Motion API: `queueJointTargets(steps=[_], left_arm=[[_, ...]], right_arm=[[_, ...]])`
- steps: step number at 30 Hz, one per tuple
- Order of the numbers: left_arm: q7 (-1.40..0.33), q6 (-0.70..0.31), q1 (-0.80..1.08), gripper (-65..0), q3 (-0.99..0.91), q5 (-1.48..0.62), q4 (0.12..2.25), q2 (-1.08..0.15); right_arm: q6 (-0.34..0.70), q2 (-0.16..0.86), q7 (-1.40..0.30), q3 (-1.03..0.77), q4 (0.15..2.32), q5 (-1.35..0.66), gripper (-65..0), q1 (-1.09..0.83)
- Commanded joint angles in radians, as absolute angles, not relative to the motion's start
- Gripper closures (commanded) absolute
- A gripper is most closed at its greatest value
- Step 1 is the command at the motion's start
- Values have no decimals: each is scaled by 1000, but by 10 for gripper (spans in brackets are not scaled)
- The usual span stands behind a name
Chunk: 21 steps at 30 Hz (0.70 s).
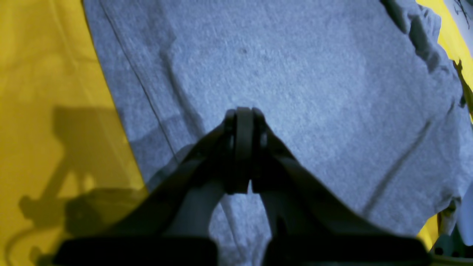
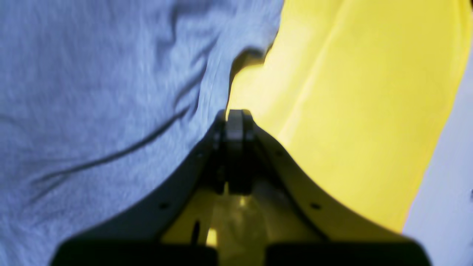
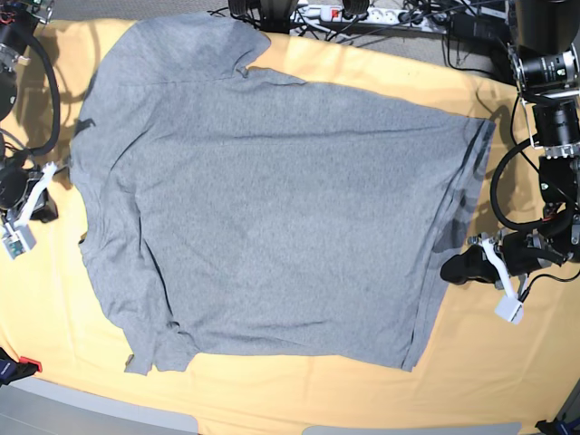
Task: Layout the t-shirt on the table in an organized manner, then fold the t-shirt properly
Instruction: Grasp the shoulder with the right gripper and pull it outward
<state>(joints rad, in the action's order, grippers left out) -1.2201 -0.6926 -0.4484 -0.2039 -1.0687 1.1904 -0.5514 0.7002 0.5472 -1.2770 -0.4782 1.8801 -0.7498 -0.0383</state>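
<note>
Base view, t-shirt [image 3: 272, 208] spread flat, table [image 3: 299, 390] margin around, both jaws clenched empty.

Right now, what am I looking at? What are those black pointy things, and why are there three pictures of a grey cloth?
It is a robot with two arms, one at each side of a table covered in yellow cloth. The grey cloth is a t-shirt, spread out nearly flat with its plain side up, so no lettering shows.

The base picture looks down on everything from above. The other two come from small cameras on the robot's wrists, each looking along its own claw. The black pointy things are those claws.

The left claw is pinched shut over the shirt near its edge. The right claw is shut too, where the shirt's edge meets the yellow cloth. Neither clearly holds any fabric. Cables and a power strip lie behind the table.
</note>
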Motion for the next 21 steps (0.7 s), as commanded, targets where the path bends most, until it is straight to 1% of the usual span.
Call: queueJointTargets(steps=[1, 5, 9, 11, 13, 15, 18, 20, 21], left_arm=[[-1198, -698, -477, 0, -212, -1090, 1207, -570], [-1198, -698, -477, 0, -212, -1090, 1207, -570], [-1202, -698, -477, 0, -212, -1090, 1207, -570], [-1202, -698, -477, 0, -212, -1090, 1207, -570], [-1202, -698, -477, 0, -212, -1090, 1207, -570], [-1202, -698, -477, 0, -212, -1090, 1207, -571], [-1205, -698, -477, 0, -212, -1090, 1207, -570], [-1206, -698, -477, 0, -212, -1090, 1207, -572], [-1209, -698, -476, 0, -212, -1090, 1207, -572]], right_arm=[[698, 580, -1259, -492, 1895, -762, 0, -25], [698, 622, -1259, -491, 1895, -843, 0, -25], [698, 638, -1257, -490, 1895, -877, 0, -25], [698, 638, -1256, -490, 1895, -924, -14, -25], [698, 638, -1272, -488, 1892, -968, 0, -26], [698, 637, -1328, -489, 1882, -999, 0, -25], [636, 617, -1369, -489, 1878, -1000, 0, -37], [656, 599, -1364, -490, 1878, -1048, 0, -72], [684, 591, -1364, -491, 1878, -1082, 0, -94]])
